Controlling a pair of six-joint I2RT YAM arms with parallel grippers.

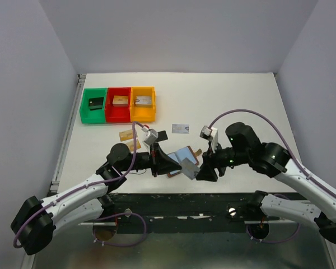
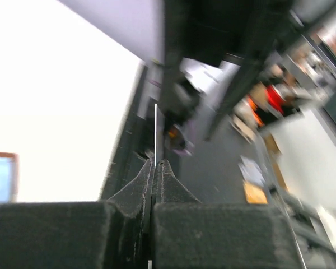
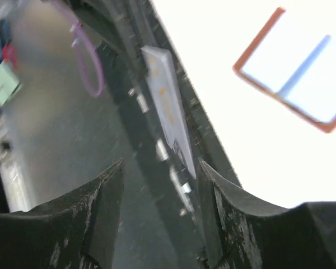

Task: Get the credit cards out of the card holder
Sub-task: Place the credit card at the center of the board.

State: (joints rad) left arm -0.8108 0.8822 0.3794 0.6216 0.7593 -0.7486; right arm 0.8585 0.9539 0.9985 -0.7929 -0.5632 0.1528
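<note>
The card holder (image 1: 183,152) lies open near the table's front edge, brown-rimmed with pale blue pockets; it also shows in the right wrist view (image 3: 294,73) and at the left wrist view's edge (image 2: 0,178). My left gripper (image 1: 176,164) (image 2: 155,162) is shut on a whitish credit card (image 1: 189,167), seen edge-on as a thin line (image 2: 155,131). My right gripper (image 1: 201,172) (image 3: 161,165) stands open at the card's other end, and that end (image 3: 167,106) lies between its fingertips. Two tan cards (image 1: 125,135) (image 1: 134,145) and a whitish one (image 1: 181,129) lie on the table.
Green (image 1: 93,119), red (image 1: 118,118) and orange (image 1: 143,118) bins stand in a row at the back left, each holding a card. The table's dark front rail (image 1: 185,197) runs right below both grippers.
</note>
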